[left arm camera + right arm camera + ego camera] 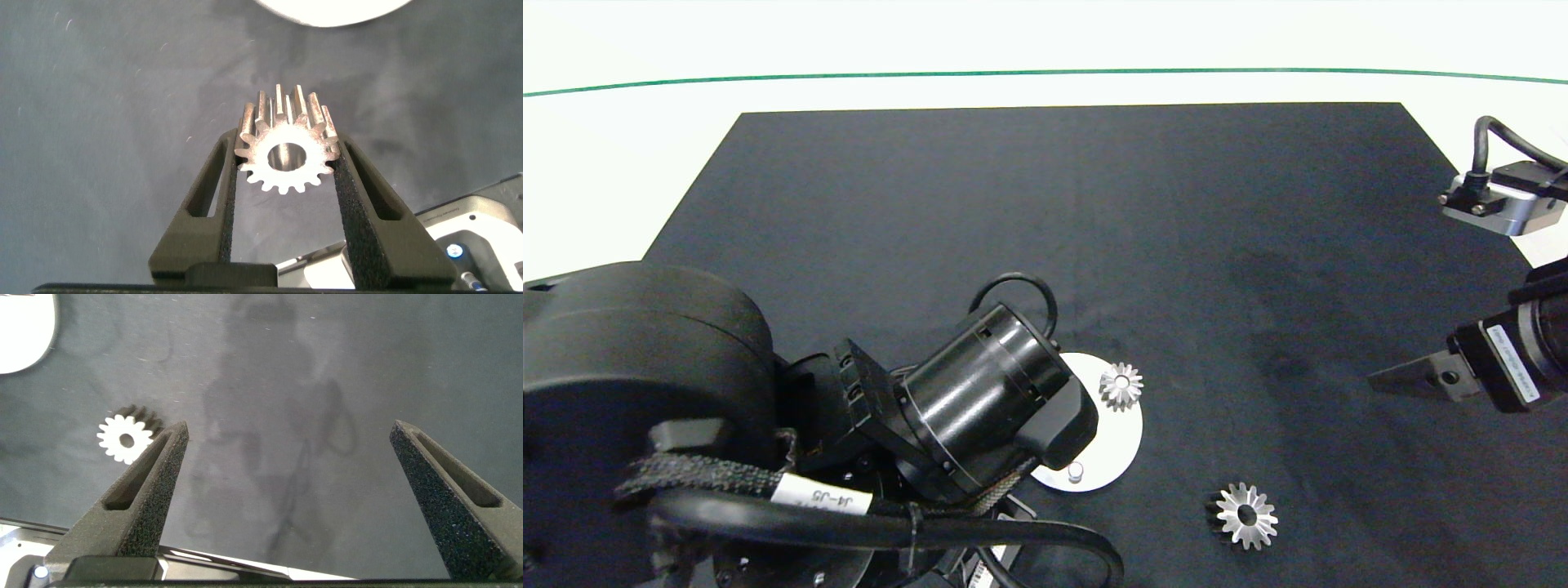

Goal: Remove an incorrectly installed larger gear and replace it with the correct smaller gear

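My left pincer (pixel 286 167) grips the small grey-silver flat-faced gear (pixel 286 147) only by its teeth — it could tilt, missing the round white plate's (pixel 1123 445) bare peg (pixel 1076 471); right pincer (pixel 286 469) hangs released.

head view overhead, wrist views low — both share the black mat (pixel 1045 212)

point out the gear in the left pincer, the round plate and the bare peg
smaller gear (pixel 285 155), left wrist view, flat face by its bore
round plate (pixel 1123 437), head view, bare right part
bare peg (pixel 1076 471), head view, its top
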Robot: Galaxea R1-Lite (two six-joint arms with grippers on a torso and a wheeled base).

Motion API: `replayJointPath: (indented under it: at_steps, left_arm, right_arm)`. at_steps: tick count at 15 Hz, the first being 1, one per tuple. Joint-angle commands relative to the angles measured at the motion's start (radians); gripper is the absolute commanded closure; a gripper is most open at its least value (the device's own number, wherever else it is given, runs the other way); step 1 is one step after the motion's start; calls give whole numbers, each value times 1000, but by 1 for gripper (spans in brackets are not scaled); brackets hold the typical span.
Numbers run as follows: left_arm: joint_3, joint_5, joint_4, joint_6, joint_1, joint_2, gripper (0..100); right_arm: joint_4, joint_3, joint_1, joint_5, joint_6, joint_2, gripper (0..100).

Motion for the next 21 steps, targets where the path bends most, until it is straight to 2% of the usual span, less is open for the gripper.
replayJointPath:
  at_steps: [1,4,8,10,12,14,21]
  left_arm:
    - [-8,3,-33,44,-11,34,99]
    - [-88,3,-53,85,-12,118,99]
    - [-194,1,-38,199,-28,191,99]
    - [-229,1,-11,203,-40,220,99]
    - [-243,1,-10,214,-40,232,99]
    - [-251,1,-10,240,-40,238,99]
    - [-254,1,-11,289,-11,243,99]
  right_arm:
    - [5,-2,-100,53,-49,-29,0]
    - [5,-2,-148,67,-74,-39,0]
    - [5,-3,-183,75,-87,-47,0]
    - [5,-3,-218,102,-114,-50,0]
    - [5,-8,-232,122,-121,-61,0]
    - [5,-9,-238,124,-123,-59,0]
    - [5,-8,-244,127,-124,-61,0]
